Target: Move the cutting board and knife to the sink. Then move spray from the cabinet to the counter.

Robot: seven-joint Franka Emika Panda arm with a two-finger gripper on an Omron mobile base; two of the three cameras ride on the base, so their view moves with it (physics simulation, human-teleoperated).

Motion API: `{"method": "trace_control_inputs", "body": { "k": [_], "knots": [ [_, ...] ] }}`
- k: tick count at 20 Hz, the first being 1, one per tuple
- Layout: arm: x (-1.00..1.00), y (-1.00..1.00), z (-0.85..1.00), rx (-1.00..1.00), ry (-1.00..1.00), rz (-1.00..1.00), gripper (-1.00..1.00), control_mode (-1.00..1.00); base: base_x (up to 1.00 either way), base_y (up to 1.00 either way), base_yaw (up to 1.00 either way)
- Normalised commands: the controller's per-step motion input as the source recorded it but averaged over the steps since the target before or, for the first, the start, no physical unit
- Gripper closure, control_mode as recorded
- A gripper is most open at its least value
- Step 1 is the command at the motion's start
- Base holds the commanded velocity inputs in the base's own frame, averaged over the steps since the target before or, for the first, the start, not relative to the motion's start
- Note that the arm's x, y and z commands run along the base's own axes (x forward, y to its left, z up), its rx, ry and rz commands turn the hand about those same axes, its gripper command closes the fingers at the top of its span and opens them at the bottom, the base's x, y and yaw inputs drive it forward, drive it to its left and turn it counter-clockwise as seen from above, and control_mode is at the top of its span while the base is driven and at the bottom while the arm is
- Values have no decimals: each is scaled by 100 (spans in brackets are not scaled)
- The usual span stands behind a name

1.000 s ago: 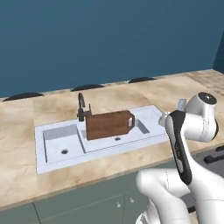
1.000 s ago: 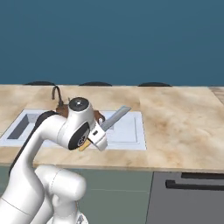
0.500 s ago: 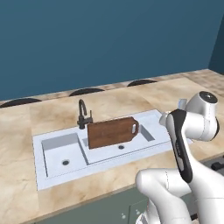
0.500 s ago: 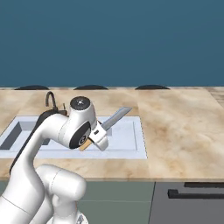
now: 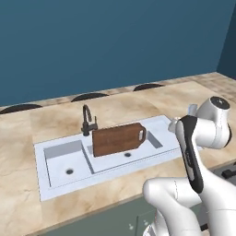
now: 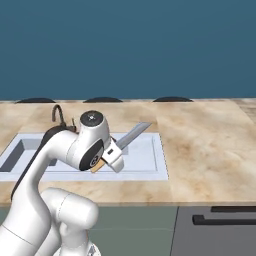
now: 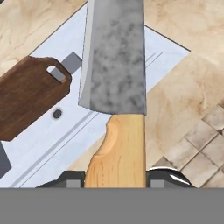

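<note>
Left base view: the cutting board (image 5: 118,139) stands tilted inside the white sink (image 5: 55,152), leaning back toward the sink's rear rim, just in front of the dark faucet (image 5: 87,120), its loop handle toward the sink's right end. The sink is set into the counter (image 5: 152,101). Compared with a second ago, the sink and counter have shifted down and grown larger, so the base has driven closer to the counter; the board itself has not moved in the sink. The white arm fills the lower right corner.

Right base view: the gripper (image 6: 111,159) is closed on the orange-tan handle of the knife (image 6: 131,136), whose blue-grey blade points up and away over the sink's right portion, near the right rim. The arm's pose and its hold on the knife look unchanged over the last second; only the scene behind it has shifted.

Hand view: the knife's handle sits clamped between the two dark finger tips (image 7: 168,178) at the bottom edge. The blade reaches out over the sink's rim, with the board's handle end to its left, apart from it.

Judgement: the board is already delivered. The knife is carried above the sink, not yet lowered or released, and the spray step remains.
</note>
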Motion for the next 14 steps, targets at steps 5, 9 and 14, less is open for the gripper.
{"method": "trace_control_inputs", "body": {
  "k": [5, 9, 14],
  "knots": [
    [0, 0, 0, 0, 0, 0, 100, 100, 3, 43, 20],
    [0, 0, 0, 0, 0, 0, 100, 100, 8, 9, 23],
    [0, 0, 0, 0, 0, 0, 100, 100, 11, 0, 17]
  ]
}}
